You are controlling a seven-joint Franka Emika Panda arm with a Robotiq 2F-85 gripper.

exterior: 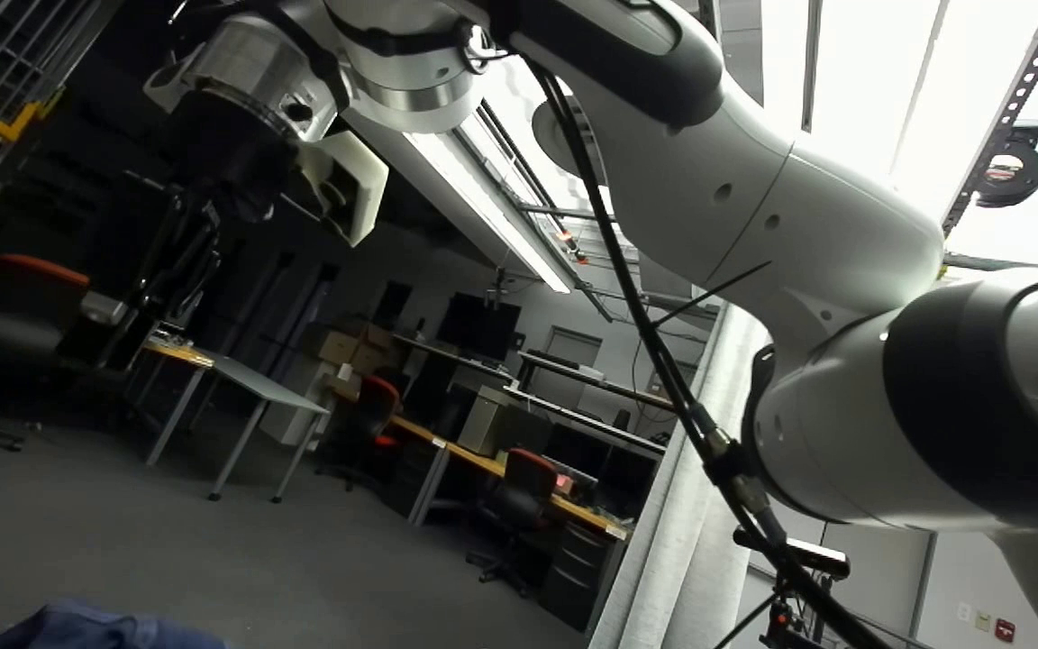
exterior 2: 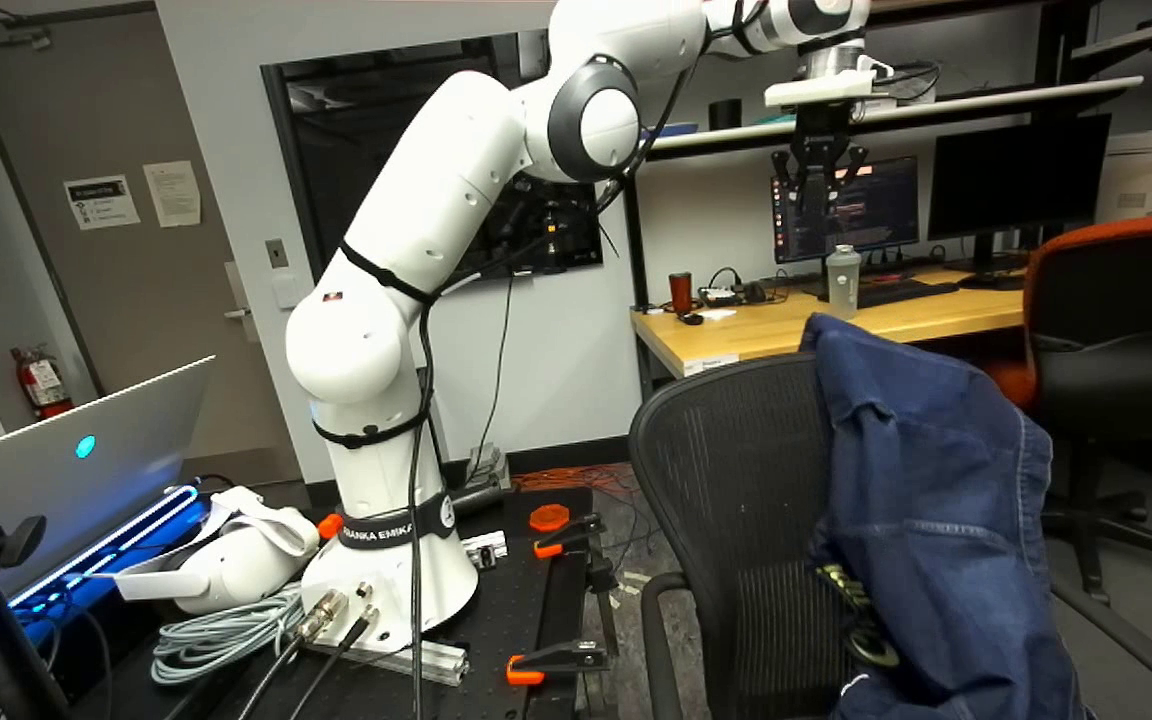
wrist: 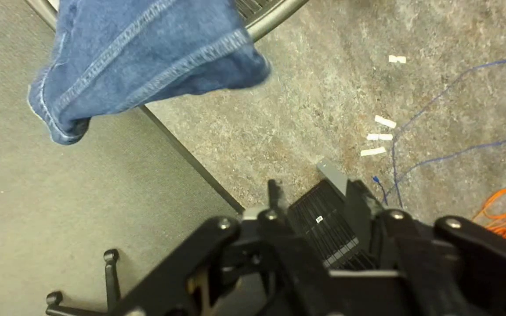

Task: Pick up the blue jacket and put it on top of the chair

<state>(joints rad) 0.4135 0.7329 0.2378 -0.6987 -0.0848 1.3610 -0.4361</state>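
Note:
The blue jacket (exterior 2: pixel 936 500) is a limp denim garment draped over the right part of the back of a black mesh chair (exterior 2: pixel 726 470) in an exterior view. Its edge shows at the bottom of an exterior view (exterior: pixel 104 629). In the wrist view the jacket (wrist: pixel 147 52) lies at the upper left over the chair's curved frame (wrist: pixel 275 19). My gripper (exterior 2: pixel 816 195) is raised well above and apart from the jacket and chair, pointing down. In the wrist view the gripper (wrist: pixel 315 192) has a gap between its fingertips, with nothing held in it. The chair seat is mostly hidden.
A wooden desk (exterior 2: pixel 736 335) with monitors and a grey bottle (exterior 2: pixel 843 282) stands behind the chair. An orange and black office chair (exterior 2: pixel 1126 340) is at the right. A black ribbed object (wrist: pixel 319 224) and a blue cable (wrist: pixel 446 85) are on the floor below the gripper.

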